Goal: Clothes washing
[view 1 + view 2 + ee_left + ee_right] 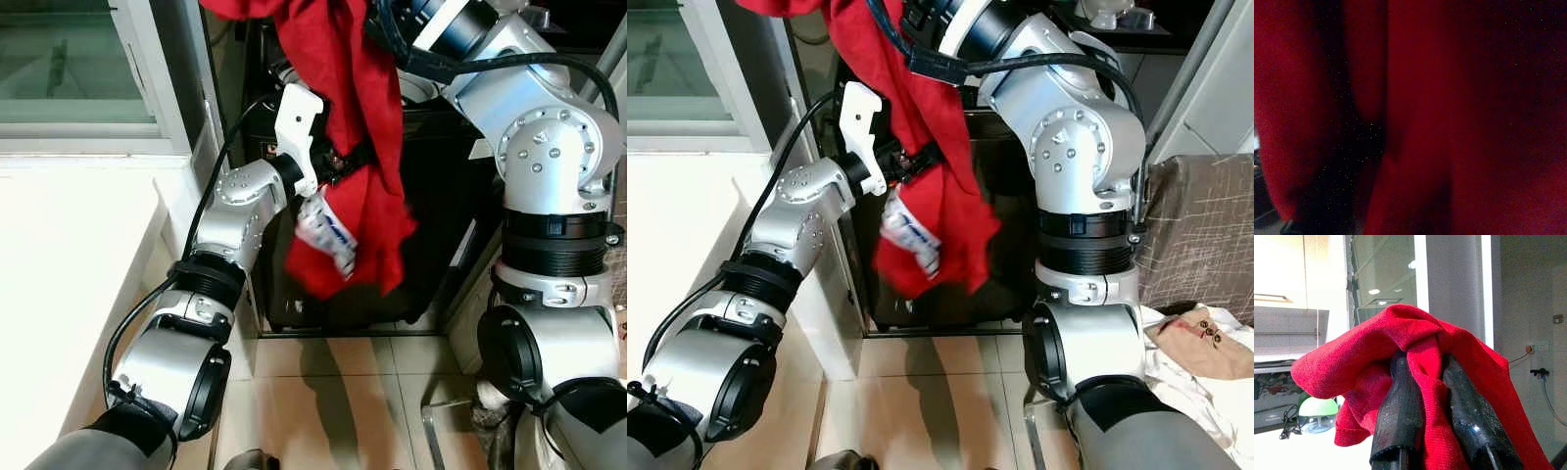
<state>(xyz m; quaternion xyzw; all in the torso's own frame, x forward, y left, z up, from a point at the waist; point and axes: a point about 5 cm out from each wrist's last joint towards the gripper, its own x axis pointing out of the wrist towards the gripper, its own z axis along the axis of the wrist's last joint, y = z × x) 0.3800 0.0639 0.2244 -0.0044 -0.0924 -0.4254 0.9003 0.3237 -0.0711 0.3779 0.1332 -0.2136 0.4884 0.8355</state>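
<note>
While my right jaws (1435, 431) clamp the red cloth (353, 147) up high, it hangs in front of the dark washer (441, 196). My left jaws (338, 162) pinch it midway down, near the white label (326, 233). Nothing loaded yet, I judge; more laundry (1195, 343) waits on a covered seat to my right.
</note>
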